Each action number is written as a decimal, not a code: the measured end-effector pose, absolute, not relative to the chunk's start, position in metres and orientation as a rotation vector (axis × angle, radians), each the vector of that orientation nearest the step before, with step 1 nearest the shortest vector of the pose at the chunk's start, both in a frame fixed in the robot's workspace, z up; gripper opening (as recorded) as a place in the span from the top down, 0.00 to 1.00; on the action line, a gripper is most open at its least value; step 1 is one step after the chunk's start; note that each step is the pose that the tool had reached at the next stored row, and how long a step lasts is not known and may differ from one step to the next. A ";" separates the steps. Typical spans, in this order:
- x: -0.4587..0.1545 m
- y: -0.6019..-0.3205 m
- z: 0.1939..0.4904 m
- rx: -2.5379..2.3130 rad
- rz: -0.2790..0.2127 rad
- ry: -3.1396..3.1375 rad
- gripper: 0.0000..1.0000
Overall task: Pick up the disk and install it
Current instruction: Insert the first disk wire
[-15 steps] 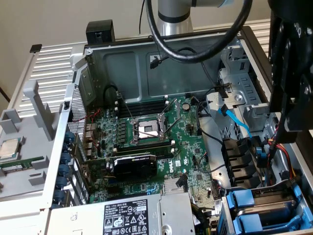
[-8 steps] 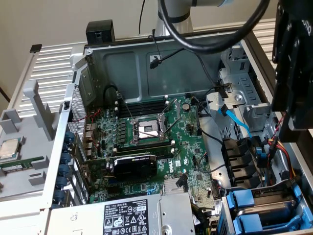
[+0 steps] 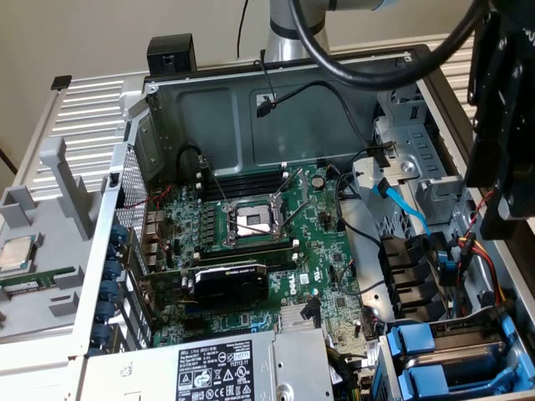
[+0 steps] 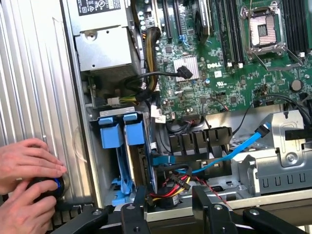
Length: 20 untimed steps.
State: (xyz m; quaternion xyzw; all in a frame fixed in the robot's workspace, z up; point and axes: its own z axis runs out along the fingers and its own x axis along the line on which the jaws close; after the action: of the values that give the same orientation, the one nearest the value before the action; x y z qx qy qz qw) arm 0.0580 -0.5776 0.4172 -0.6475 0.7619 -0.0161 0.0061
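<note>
The disk (image 4: pixel 111 134) stood on edge in its bright blue carrier inside the drive bay (image 4: pixel 95 146), just beside a second blue carrier (image 4: pixel 134 132); its metal face and label were hidden. In the exterior view that bay lay at five o'clock from the motherboard (image 3: pixel 276 251), with the power supply (image 3: pixel 226 372) at six o'clock and the empty CPU socket (image 3: pixel 255 221) near the board's middle. The gripper (image 4: pixel 169 213) hung over the bay end of the open case (image 3: pixel 167 125), its black fingers (image 4: pixel 132 214) spread wide, with nothing between them and cables (image 4: pixel 175 187) beneath. A person's hands (image 4: pixel 27 168) were outside the case wall, closed round a small dark and blue object (image 4: pixel 46 187) that could not be identified. The case lay on its side on a pale ribbed metal table (image 3: pixel 92 109). At nine o'clock a grey fixture (image 3: pixel 58 209) held a CPU chip (image 3: pixel 17 251). A plain beige wall (image 3: pixel 100 33) rose behind at twelve o'clock.
</note>
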 end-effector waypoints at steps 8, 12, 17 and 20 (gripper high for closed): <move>0.059 -0.603 0.417 -2.022 -0.021 2.373 0.51; 0.059 -0.614 0.416 -2.009 0.018 2.358 0.51; 0.059 -0.627 0.414 -1.997 0.055 2.346 0.51; 0.060 -0.631 0.413 -1.995 0.070 2.341 0.51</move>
State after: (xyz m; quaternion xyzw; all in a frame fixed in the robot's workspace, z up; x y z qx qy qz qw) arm 0.0600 -0.6315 0.4128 -0.6480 0.7606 0.0228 0.0325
